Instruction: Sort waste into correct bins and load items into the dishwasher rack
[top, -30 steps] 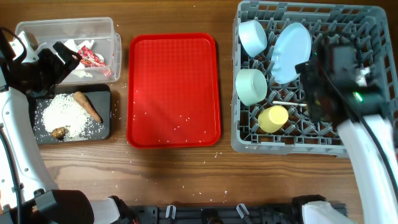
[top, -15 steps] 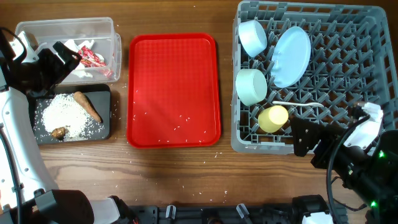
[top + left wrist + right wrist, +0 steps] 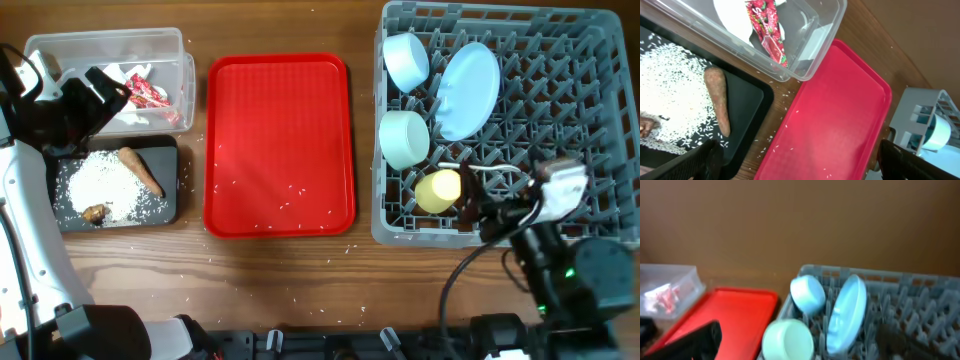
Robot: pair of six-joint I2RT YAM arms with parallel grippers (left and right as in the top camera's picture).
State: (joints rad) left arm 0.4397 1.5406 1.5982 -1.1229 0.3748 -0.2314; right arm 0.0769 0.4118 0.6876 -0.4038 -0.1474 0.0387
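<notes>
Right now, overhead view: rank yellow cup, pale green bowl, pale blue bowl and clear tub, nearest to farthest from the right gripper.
1. Yellow cup, just left of the right gripper.
2. Pale green bowl, rack's left side.
3. Pale blue bowl, rack's top-left corner.
4. Clear tub, far left.

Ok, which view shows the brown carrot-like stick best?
Left wrist: the carrot-like stick lies close and sharp in the black tray beside the rice. Overhead shows the stick whole but small. Right wrist does not show it.
</notes>
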